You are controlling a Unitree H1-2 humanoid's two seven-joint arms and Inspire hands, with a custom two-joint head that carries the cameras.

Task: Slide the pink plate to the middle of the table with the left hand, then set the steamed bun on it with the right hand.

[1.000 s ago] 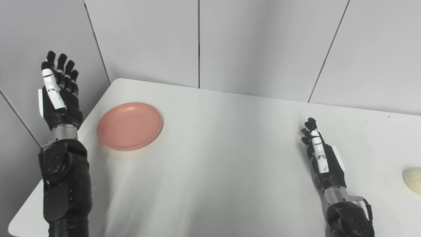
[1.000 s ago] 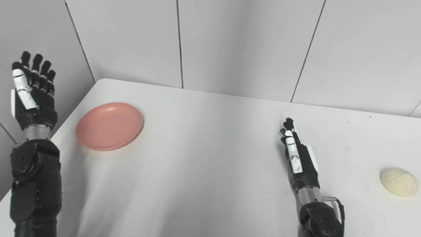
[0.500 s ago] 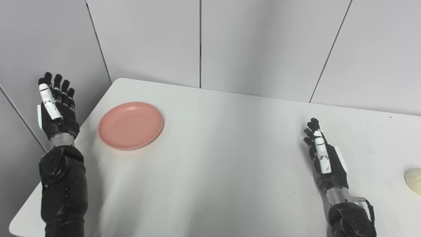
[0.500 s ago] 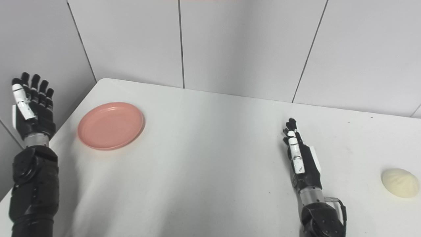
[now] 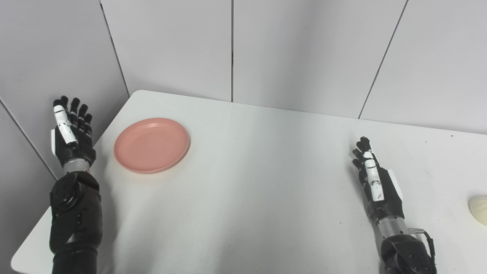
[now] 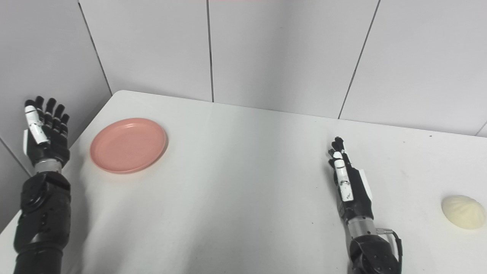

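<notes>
pink plate (image 5: 151,144) sits untouched near my table's (image 5: 258,182) left edge.
my left hand (image 5: 72,133) is beside it, my right hand (image 6: 348,182) near the steamed bun (image 6: 463,211); both spread wide, empty.

A white table (image 6: 243,198) with a wide bare middle. A pink plate (image 6: 128,145) lies near the far left corner; a steamed bun (image 6: 463,211) sits by the right edge. The left hand (image 6: 45,133), fingers spread, is raised off the left edge, apart from the plate. The right hand (image 6: 348,182), fingers extended, stands between the bare middle and the bun.
</notes>
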